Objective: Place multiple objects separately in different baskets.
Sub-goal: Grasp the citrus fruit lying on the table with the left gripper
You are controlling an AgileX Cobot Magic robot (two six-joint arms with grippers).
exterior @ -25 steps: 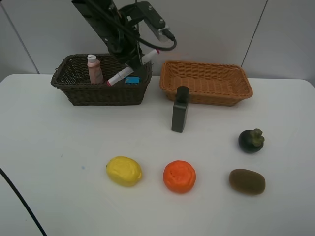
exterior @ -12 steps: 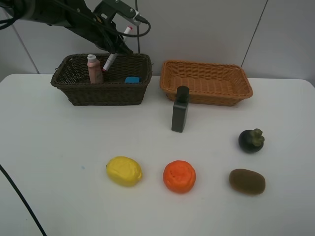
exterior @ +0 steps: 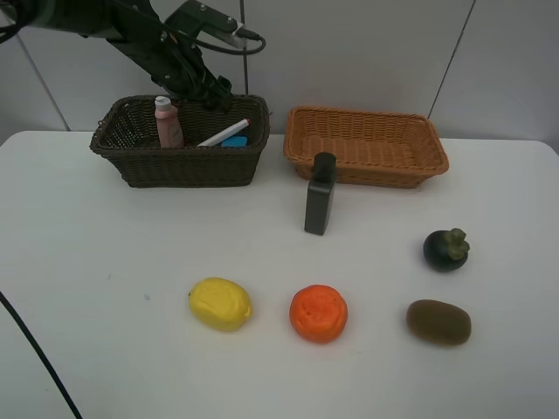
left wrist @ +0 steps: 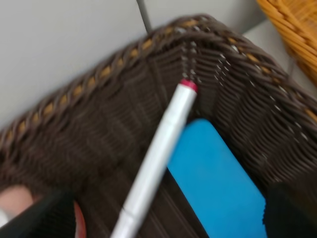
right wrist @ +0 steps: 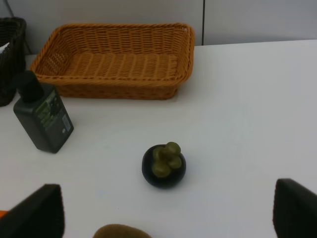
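Now the left gripper [exterior: 208,90] hangs just above the far rim of the dark brown woven wicker basket [exterior: 179,168], which stands at the desk's far left. Its jaws are spread wide with nothing between them. Below them the white pink-tipped marker [left wrist: 157,157] lies loose inside that basket, slanted, with its pink end up against the wicker wall near a corner and its barrel crossing one edge of the flat blue-topped eraser block [left wrist: 218,183]. The pink white-capped bottle [exterior: 168,124] stands upright in the same basket, nearer its left end.

The light orange-tan shallow wicker basket [exterior: 367,168] sits just beside the dark one along the far edge of the white desk [exterior: 87,262], with nothing in it. The dark rectangular bottle [exterior: 320,196] stands upright on the desk just in front of its left end.

Toward the near edge, the yellow lemon [exterior: 220,303] and the round orange [exterior: 318,312] lie side by side but apart. The brown kiwi [exterior: 438,321] lies further right, with the dark mangosteen [exterior: 446,249] behind it.

The right gripper [right wrist: 163,210] hovers over the desk on the near side of the mangosteen, its jaws wide apart and gripping nothing.
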